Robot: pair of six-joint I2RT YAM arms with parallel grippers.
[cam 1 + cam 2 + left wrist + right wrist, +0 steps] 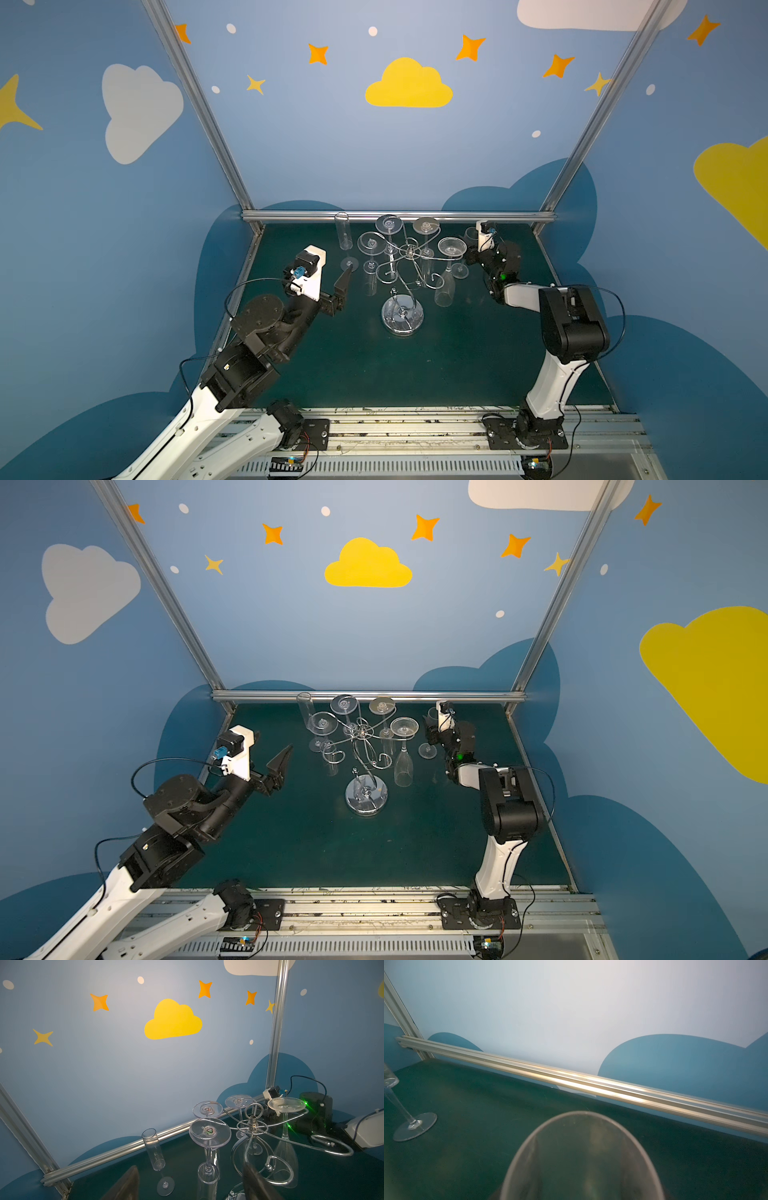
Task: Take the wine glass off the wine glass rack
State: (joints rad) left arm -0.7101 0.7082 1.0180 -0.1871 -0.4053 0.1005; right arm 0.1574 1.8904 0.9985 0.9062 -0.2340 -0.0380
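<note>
In both top views, the wine glass rack point(410, 250) stands mid-table, loaded. The left gripper point(343, 286) is spread wide and empty to its left. The right gripper point(473, 248) is at far right.

Left wrist view: the nearest wine glass point(209, 1130) hangs inverted. A skewed approach could snag a scroll arm point(269, 1166) or topple the standing flute point(152, 1147).

Right wrist view: a glass bowl point(581, 1157) hides the fingers, so it cannot be told whether they grip it.

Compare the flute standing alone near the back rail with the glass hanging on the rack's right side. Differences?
Pose: the standing flute is upright, rim up; the hanging glass is inverted, foot on top.
Support: the flute's foot sits on the table; the hanging glass hangs by its stem from the wine glass rack.
Shape: the flute's bowl is a narrow straight tube; the hanging glass widens toward its rim.
Both are clear and stemmed.
</note>
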